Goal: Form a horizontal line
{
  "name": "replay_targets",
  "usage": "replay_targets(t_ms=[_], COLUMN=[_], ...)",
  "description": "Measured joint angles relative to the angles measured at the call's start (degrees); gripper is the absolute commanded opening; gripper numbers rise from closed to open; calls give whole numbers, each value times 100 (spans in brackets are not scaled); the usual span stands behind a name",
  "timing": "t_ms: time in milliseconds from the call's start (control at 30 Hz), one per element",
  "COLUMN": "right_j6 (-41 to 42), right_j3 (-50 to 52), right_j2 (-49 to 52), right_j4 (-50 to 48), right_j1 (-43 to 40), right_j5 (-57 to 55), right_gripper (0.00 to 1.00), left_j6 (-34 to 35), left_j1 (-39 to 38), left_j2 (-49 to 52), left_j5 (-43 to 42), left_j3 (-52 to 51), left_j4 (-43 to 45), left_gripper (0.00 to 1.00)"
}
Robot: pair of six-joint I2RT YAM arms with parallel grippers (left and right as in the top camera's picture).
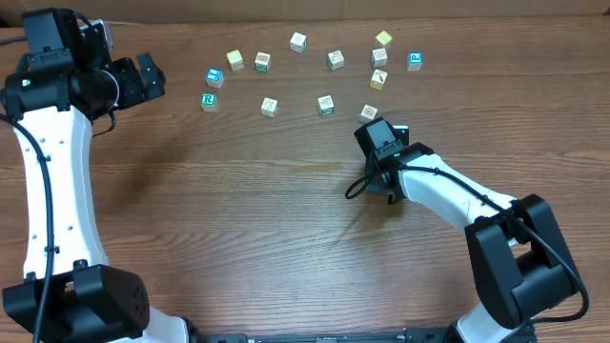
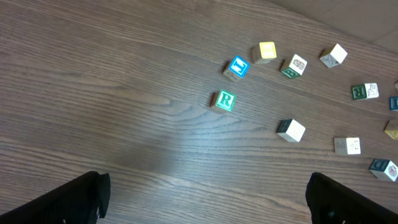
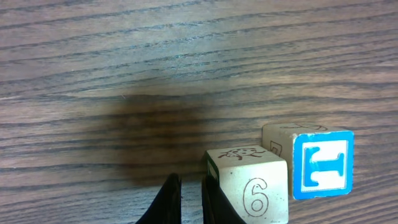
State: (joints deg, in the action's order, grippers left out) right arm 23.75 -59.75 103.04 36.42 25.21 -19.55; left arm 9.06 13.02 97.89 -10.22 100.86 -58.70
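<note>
No row of three touching cubes shows; the small wooden cubes lie scattered in an arc. The green "R" cube (image 1: 209, 100) also shows in the left wrist view (image 2: 224, 100). A blue letter cube (image 1: 214, 76) lies just behind it (image 2: 237, 67). My left gripper (image 1: 151, 78) is open and empty (image 2: 205, 199), hovering left of these two. My right gripper (image 1: 372, 124) is shut on nothing (image 3: 191, 199). Its right finger is against the left side of a cream cube marked "6" (image 3: 249, 183). A blue letter cube (image 3: 320, 165) stands just right of that one.
Several other cubes lie along the far part of the table: a yellow one (image 1: 234, 59), cream ones (image 1: 269, 106) (image 1: 298, 41) (image 1: 326, 104), a yellow one (image 1: 378, 79) and a blue one (image 1: 415, 60). A black cable loops beside the right arm (image 1: 357, 186).
</note>
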Motion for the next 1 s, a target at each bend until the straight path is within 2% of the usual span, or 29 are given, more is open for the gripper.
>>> replay_targets(t_ms=[333, 433, 567, 767, 1000], right_j6=[2, 0, -2, -68, -111], right_j3=[0, 0, 0, 2, 7], right_j2=[0, 0, 0, 0, 0], right_j4=[-2, -28, 2, 549, 1246], right_j1=[0, 0, 0, 0, 0], right_j5=[-79, -35, 249, 822, 837], right_gripper=[10, 4, 4, 4, 4], left_j6=[0, 2, 0, 0, 0], left_j1=[0, 0, 0, 0, 0], left_j2=[0, 0, 0, 0, 0], left_j5=[-2, 0, 0, 0, 0], left_j3=[0, 0, 0, 0, 0], left_j4=[0, 0, 0, 0, 0], left_gripper=[100, 100, 100, 100, 100])
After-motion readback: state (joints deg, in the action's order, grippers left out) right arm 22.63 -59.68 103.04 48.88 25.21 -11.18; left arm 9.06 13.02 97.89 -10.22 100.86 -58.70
